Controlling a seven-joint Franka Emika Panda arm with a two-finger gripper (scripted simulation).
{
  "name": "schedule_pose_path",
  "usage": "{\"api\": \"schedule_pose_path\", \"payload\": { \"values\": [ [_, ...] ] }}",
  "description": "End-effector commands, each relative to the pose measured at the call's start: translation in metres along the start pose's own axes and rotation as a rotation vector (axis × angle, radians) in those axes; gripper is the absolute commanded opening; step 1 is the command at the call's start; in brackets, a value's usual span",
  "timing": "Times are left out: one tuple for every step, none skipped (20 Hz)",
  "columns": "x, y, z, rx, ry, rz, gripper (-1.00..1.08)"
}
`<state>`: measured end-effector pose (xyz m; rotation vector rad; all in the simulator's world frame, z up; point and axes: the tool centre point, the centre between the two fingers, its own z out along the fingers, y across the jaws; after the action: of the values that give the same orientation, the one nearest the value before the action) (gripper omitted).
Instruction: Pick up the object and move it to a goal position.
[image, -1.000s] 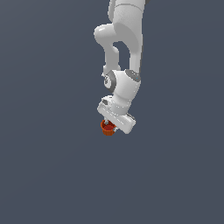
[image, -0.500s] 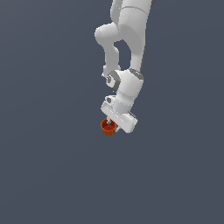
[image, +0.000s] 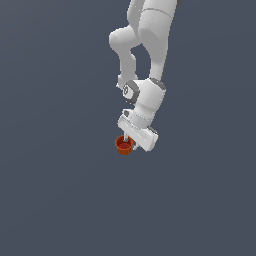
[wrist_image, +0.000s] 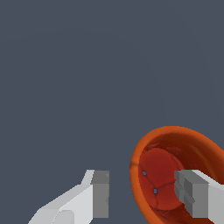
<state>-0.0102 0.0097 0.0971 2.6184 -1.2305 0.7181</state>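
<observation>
Wrist view: gripper (wrist_image: 146, 194) jaws apart, one finger (wrist_image: 194, 194) inside the orange-red cup (wrist_image: 164, 179), the other outside its rim; whether they pinch the wall, cannot tell. Exterior view: cup just under the hand, against plain grey ground (image: 60, 200).

No text, label, number or sign can be read anywhere.
</observation>
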Motion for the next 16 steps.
{"api": "schedule_pose_path", "payload": {
  "values": [
    [0.000,0.000,0.000,0.003,0.003,0.006,0.28],
    [0.000,0.000,0.000,0.003,0.003,0.006,0.28],
    [0.000,0.000,0.000,0.002,0.002,0.004,0.28],
    [0.000,0.000,0.000,0.002,0.002,0.004,0.28],
    [0.000,0.000,0.001,0.002,0.002,0.004,0.28],
    [0.000,0.000,0.002,0.002,0.002,0.004,0.28],
    [0.000,0.000,0.004,0.002,0.002,0.004,0.28],
    [0.000,0.000,0.007,0.002,0.002,0.005,0.28],
    [-0.001,0.000,0.010,0.002,0.002,0.005,0.28],
    [-0.001,0.000,0.014,0.002,0.001,0.006,0.28],
    [-0.001,0.000,0.018,0.002,0.001,0.006,0.28],
    [-0.001,0.000,0.021,0.002,0.001,0.006,0.28],
    [-0.001,0.000,0.024,0.003,0.001,0.007,0.28],
    [-0.001,0.000,0.026,0.003,0.001,0.007,0.28],
    [-0.001,0.000,0.028,0.003,0.001,0.007,0.28],
    [0.000,0.000,0.029,0.003,0.002,0.007,0.28]
  ]
}}
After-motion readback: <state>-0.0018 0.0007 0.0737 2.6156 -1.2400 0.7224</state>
